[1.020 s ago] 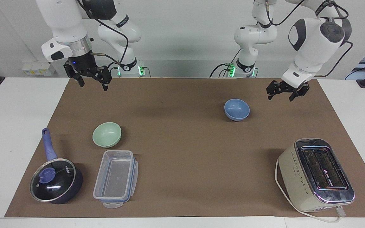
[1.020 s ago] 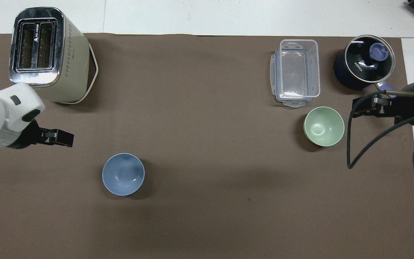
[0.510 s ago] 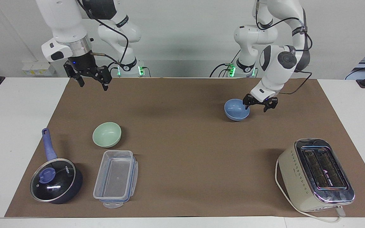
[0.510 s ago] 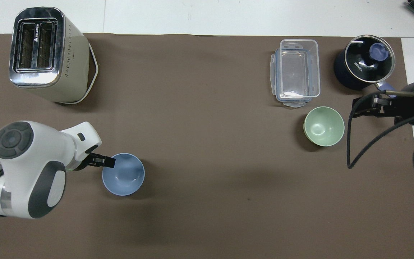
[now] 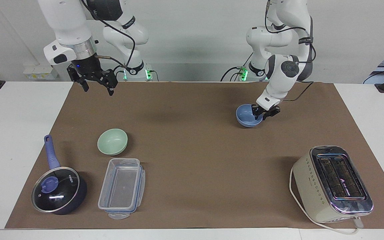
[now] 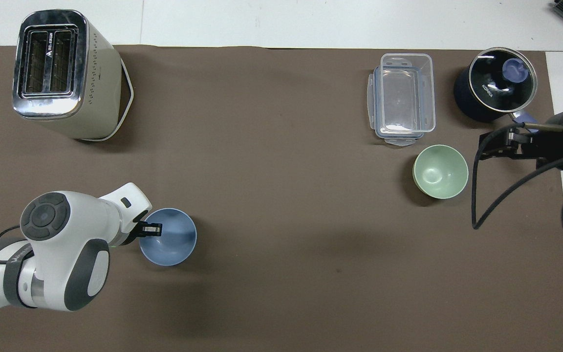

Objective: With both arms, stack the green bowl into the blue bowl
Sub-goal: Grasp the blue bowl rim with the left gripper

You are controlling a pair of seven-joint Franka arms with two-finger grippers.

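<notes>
The periwinkle-blue bowl stands upright on the brown mat toward the left arm's end. My left gripper is down at its rim on the side toward the left arm's end. It is closing, with one finger inside the bowl and one outside. The pale green bowl stands upright toward the right arm's end, untouched. My right gripper waits open and empty, raised over the mat at the right arm's end, apart from the green bowl.
A clear lidless plastic container lies just farther from the robots than the green bowl. A dark saucepan with a glass lid and blue handle stands beside it. A cream toaster stands at the left arm's end.
My left gripper has swung in from the left arm's end and come down onto the blue bowl's rim. The right arm and both bowls have not moved.
</notes>
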